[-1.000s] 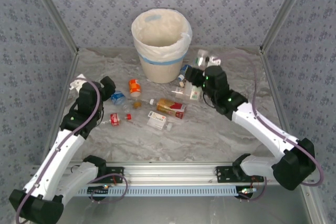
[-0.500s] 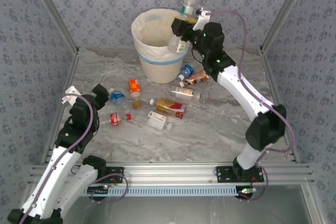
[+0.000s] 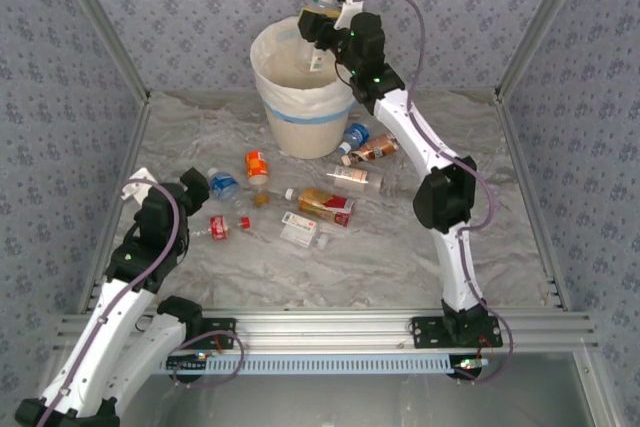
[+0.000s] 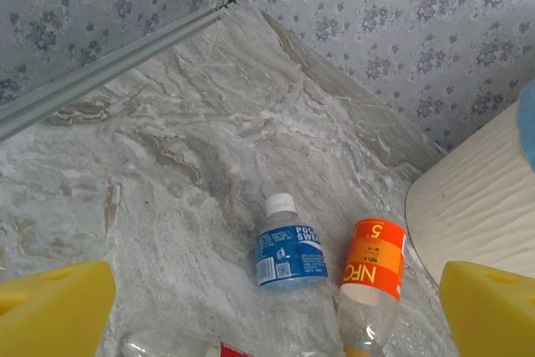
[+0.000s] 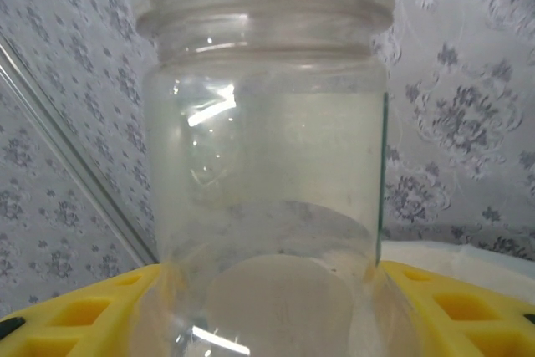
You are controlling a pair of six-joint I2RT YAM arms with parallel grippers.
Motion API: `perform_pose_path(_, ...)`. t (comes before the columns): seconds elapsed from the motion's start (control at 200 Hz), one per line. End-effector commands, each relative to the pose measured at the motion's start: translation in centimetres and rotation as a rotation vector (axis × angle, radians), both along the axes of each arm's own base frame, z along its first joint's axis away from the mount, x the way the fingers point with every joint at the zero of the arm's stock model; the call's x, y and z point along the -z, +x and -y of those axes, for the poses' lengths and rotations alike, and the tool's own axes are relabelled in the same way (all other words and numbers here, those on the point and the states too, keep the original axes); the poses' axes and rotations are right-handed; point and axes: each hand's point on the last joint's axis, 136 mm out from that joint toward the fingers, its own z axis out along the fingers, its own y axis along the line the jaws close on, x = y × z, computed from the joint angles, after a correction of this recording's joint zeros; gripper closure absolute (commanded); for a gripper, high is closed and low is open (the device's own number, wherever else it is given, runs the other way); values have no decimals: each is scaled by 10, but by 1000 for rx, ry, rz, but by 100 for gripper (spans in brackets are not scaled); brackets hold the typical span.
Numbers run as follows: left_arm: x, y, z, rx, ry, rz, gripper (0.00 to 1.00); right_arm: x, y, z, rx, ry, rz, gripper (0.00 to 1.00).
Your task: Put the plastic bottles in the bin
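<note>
Marbled table (image 3: 400,247) enclosed by patterned walls (image 3: 180,7), with the bin (image 3: 300,137) standing at its far centre. Above the bin, at its far rim as seen from the top camera, the right gripper (image 3: 318,29) is clenched on a clear bottle (image 3: 322,5) held roughly upright, cap end up and not yet inside the bin. In the right wrist view the yellow pads (image 5: 451,307) press on both sides of the bottle's lower body. To the left of the bin and nearer the arm bases, the left gripper (image 3: 195,185) hangs with its jaws spread wide, grasping nothing. Its wrist view looks down on a blue-labelled bottle (image 4: 290,257) and an orange-labelled bottle (image 4: 374,261) lying side by side, the orange one near the bin's wall. In front of the bin lie a red-labelled bottle (image 3: 218,228), a brown-labelled bottle (image 3: 328,204) and a white-labelled bottle (image 3: 300,229). Several more bottles (image 3: 375,150) lie at the bin's right foot.
</note>
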Motion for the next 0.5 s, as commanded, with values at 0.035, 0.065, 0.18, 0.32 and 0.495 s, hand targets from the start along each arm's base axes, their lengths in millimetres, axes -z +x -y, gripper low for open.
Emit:
perform_pose_path(0.035,12,-3,4,18,-35,-42,0,26,4,-21,-78,-47,-87,38)
perform_pose_path(0.065,14,-3,5,22,-38,-49,1,29,4,-23,-89,-44,-98,36)
perform_pose_path(0.18,16,-1,12,60,-31,-80,1,39,-1,-32,-153,-56,-127,25)
perform_pose_path(0.32,18,3,14,63,-25,-125,0,38,-16,-40,-207,-134,-108,10)
perform_pose_path(0.495,22,11,25,102,-55,-131,1,21,-31,-35,-201,-199,-78,7)
